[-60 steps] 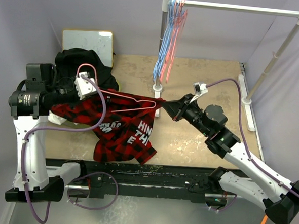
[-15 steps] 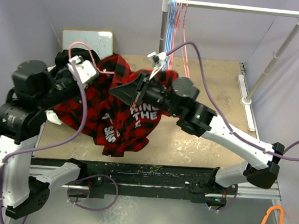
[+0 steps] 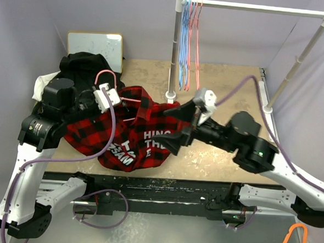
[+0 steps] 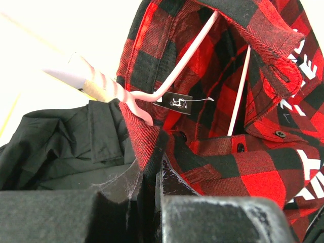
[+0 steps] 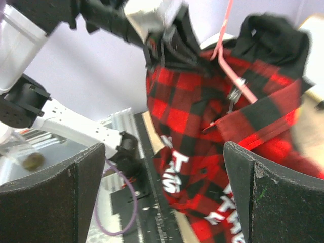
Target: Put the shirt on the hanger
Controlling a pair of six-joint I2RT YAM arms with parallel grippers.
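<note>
The left gripper (image 4: 152, 178) pinches the red-and-black flannel shirt (image 3: 134, 133) (by an edge near the collar), with the pink hanger (image 4: 177, 76) inside its neck. The right gripper (image 5: 162, 152) is spread, holding nothing.

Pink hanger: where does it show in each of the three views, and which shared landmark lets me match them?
Top external: hanger left of centre, emerging from the shirt collar.
Left wrist: hanger upper middle, slanting inside the open collar.
Right wrist: hanger top right, entering the shirt from above.
Shared landmark: the shirt's white block lettering.
</note>
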